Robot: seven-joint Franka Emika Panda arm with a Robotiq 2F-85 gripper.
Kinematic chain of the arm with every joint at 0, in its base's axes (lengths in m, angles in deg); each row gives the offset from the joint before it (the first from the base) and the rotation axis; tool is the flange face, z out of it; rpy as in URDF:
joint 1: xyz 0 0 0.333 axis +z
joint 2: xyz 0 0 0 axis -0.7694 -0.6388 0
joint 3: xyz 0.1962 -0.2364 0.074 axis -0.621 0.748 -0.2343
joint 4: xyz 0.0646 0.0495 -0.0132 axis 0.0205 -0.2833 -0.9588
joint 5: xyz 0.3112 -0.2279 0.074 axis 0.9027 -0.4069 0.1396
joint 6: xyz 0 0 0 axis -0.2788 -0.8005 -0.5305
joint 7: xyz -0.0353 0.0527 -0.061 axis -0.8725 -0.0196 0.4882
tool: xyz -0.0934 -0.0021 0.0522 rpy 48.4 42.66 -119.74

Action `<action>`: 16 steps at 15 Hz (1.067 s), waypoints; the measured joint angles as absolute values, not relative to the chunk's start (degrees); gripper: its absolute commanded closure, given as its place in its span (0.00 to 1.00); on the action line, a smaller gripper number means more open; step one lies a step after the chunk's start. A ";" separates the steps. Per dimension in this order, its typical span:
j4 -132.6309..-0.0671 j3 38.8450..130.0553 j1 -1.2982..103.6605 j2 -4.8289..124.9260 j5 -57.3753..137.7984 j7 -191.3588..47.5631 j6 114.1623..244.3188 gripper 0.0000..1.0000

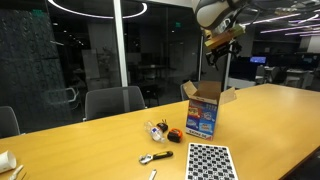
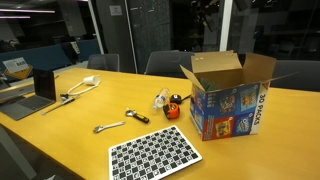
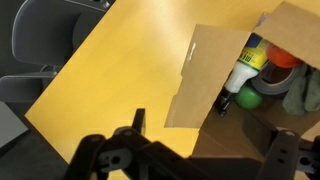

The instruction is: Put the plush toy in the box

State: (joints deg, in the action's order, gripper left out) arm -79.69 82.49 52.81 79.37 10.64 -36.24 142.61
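- The gripper (image 3: 190,165) hangs high above the box (image 1: 203,112), fingers spread wide with nothing between them.
- Risk: a descent from here could catch a raised top flap and tip the light box or shove it along the worktop (image 1: 100,135). Coming down off-centre over the box would cause that.
- The plush toy (image 3: 285,62) appears to lie inside the box, beside a bottle (image 3: 240,72) and a green ball (image 3: 250,98). It is well below the gripper, not between its fingers.

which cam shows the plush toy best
The wrist view: it looks down into the open box, where the toy shows grey-green at the right edge, near a bottle. In both exterior views the box hides most or all of the toy.
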 measured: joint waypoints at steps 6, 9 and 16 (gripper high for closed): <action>-94.05 81.03 52.83 99.88 23.04 -49.34 143.30 0.00; -102.85 81.46 52.82 109.22 29.28 -55.76 145.06 0.00; -117.17 86.09 52.47 121.50 38.48 -70.40 147.08 0.00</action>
